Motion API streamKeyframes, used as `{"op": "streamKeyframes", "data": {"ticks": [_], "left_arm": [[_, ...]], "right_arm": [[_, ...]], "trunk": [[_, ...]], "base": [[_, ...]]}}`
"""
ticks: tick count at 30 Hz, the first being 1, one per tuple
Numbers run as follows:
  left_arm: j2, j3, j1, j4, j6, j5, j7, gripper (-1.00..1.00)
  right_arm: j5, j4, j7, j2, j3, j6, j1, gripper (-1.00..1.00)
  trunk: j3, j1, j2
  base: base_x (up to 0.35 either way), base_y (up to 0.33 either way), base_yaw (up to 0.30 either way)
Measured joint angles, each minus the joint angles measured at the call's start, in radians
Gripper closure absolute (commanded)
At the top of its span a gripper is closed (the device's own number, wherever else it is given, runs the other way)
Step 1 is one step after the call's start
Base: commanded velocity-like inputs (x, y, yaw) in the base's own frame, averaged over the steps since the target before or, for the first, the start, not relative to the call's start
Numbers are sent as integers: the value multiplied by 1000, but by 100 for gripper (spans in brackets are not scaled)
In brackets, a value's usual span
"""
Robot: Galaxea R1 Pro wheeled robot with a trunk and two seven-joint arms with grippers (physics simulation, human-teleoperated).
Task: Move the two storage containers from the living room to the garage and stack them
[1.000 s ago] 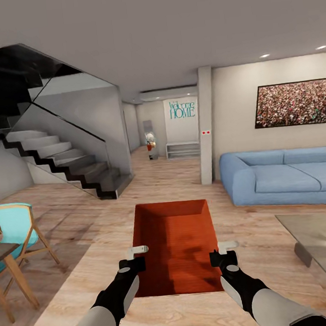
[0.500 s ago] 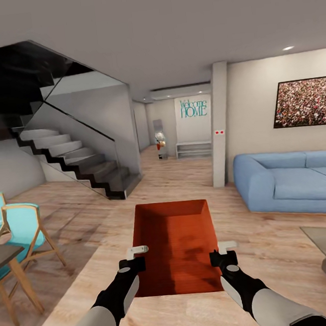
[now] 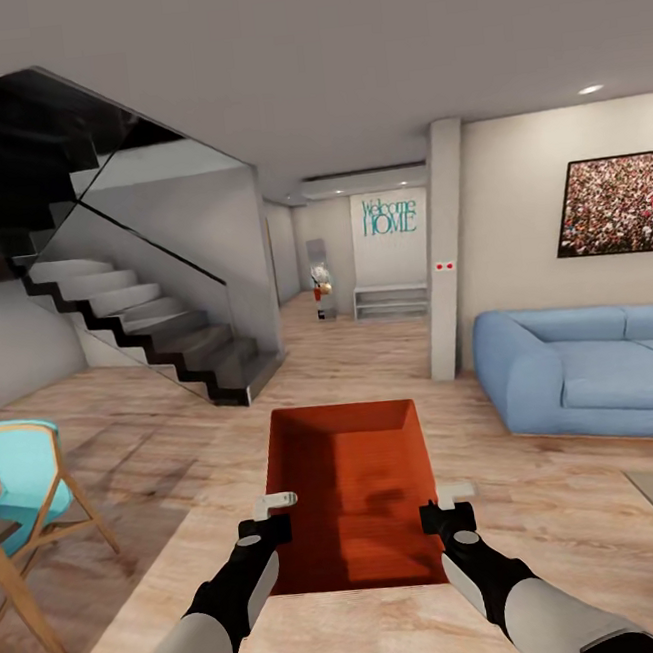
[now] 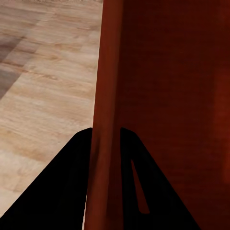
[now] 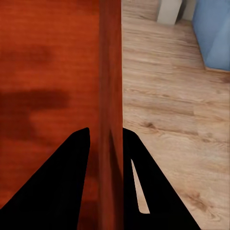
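The left hand (image 3: 269, 518) and right hand (image 3: 444, 510) each clamped a wall of the bin (image 3: 349, 485) between them; a sharp turn could have slipped it free.

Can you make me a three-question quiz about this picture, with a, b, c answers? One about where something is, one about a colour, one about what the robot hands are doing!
1. Where is the staircase?
a) left of the hallway
b) behind the sofa
c) under the picture

2. What colour is the sofa?
a) green
b) blue
c) orange

3. What are the left gripper and right gripper doing?
a) hanging free
b) clamping the container's side walls
c) pushing a chair

Answers: 1 a, it climbs along the left wall. 2 b, plainly blue. 3 b, both wrist views show fingers straddling a wall.
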Motion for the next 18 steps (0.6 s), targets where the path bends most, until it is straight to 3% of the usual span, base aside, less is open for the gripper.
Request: {"op": "streamKeyframes", "data": {"ticks": [18], "left_arm": [[0, 1, 0, 0, -1, 0, -1, 100]], "right_arm": [[0, -1, 0, 0, 0, 0, 0, 100]], "trunk": [[0, 0, 0]], "base": [[323, 0, -1]]}}
